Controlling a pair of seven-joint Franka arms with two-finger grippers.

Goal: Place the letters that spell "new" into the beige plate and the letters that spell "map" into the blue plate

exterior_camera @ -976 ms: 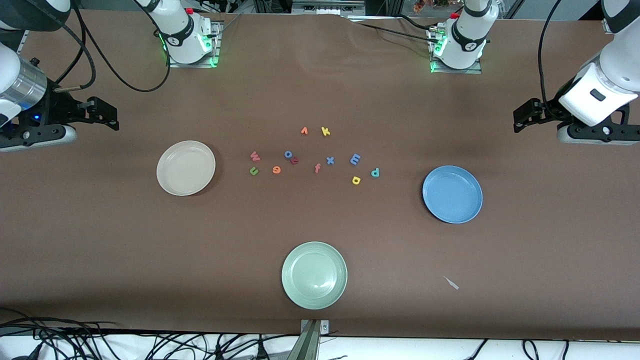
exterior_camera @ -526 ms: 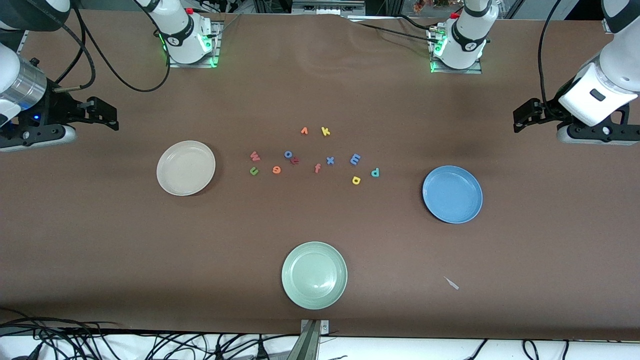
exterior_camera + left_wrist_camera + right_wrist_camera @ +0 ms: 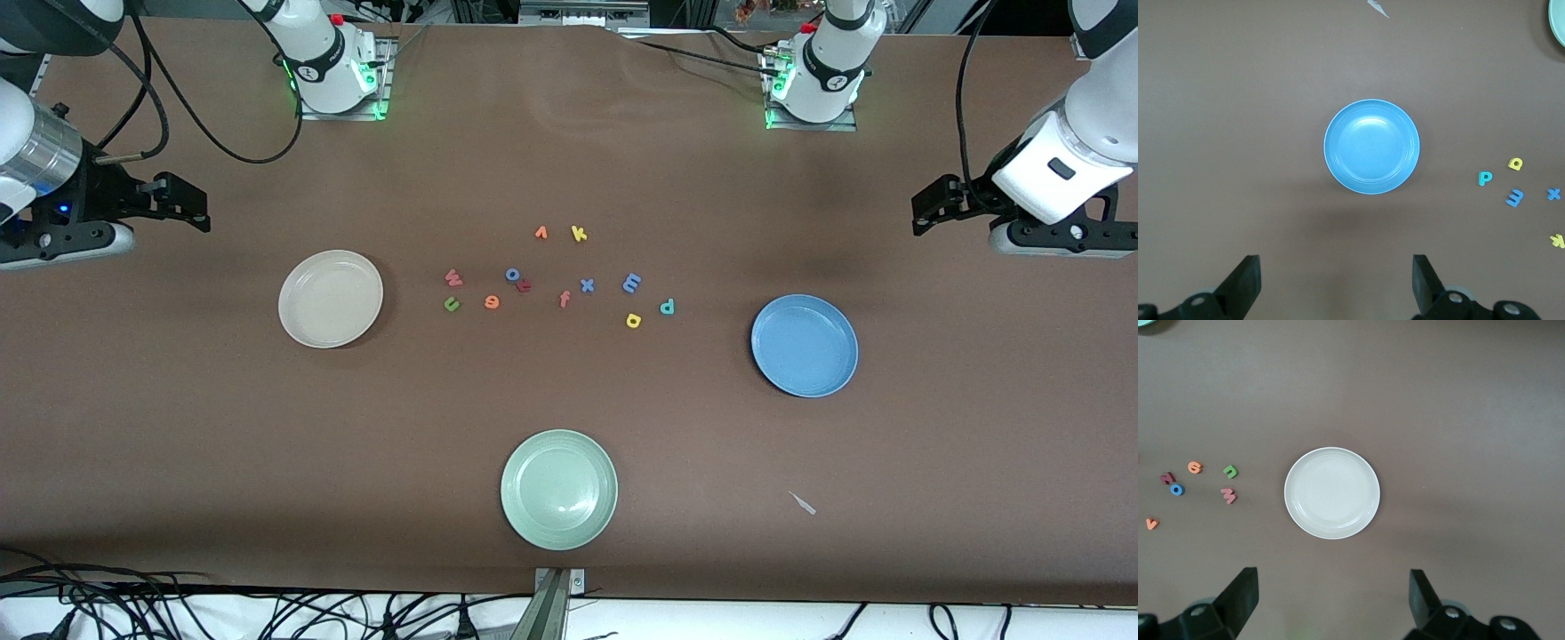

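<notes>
While both arms wait high at their own ends of the table [image 3: 178,462], each holds its jaws spread wide with nothing between them. The left gripper [image 3: 1335,283] hangs above bare table at the left arm's end, its wrist bent so the camera looks straight down on the blue plate [image 3: 1371,147], which holds nothing. The right gripper [image 3: 1333,600] is posed the same way at the right arm's end, looking down on the beige plate [image 3: 1332,493], also bare.

All the letters lie on the table in a loose cluster between the two plates. Toward the beige plate sit the pinkish-red w [image 3: 453,278] and, just nearer the front camera, the green n [image 3: 452,305], with the orange e [image 3: 492,302] beside it. Toward the blue plate lie the blue m [image 3: 630,284], the yellow a [image 3: 633,320] and the teal p [image 3: 667,307]. Among them are a blue o [image 3: 513,274] touching a dark red letter [image 3: 524,285] whose shape is too small to read, an orange f [image 3: 564,299], a blue x [image 3: 587,285], an orange v [image 3: 540,233] and a yellow k [image 3: 579,234]. A pale green plate [image 3: 559,489] sits nearest the front camera.
</notes>
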